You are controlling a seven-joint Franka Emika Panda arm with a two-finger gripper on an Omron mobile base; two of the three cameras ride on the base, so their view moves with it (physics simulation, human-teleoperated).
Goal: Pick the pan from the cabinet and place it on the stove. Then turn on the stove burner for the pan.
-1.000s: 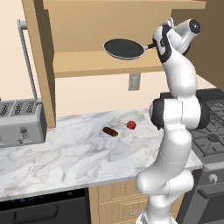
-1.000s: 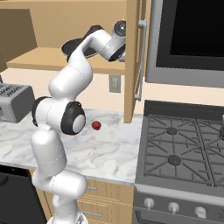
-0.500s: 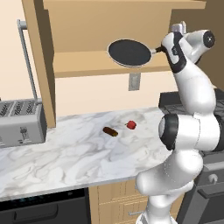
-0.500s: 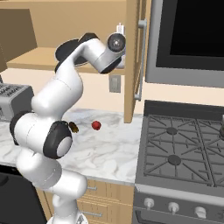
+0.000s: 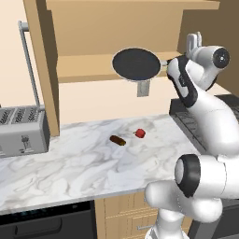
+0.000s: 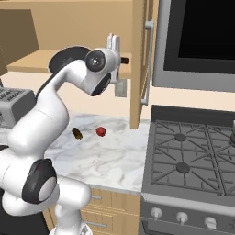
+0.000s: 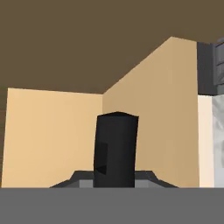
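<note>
The pan [image 5: 137, 64] has swung out of the cabinet [image 5: 116, 28] — gripper [image 5: 169, 63] pinching its handle — stove [image 6: 193, 156] next.

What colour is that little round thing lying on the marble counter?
The small round thing is red, lying beside a brown oblong piece; the left base view shows it best.

The pan [image 5: 137, 63] looks dark and matt, like dull metal; the cabinet [image 5: 116, 28] is smooth light wood; the surface [image 5: 84, 163] is shiny white stone with grey veins; the toaster [image 5: 21, 130] is silvery metal; the stove [image 6: 193, 156] has rough black iron grates and a silver front.
</note>
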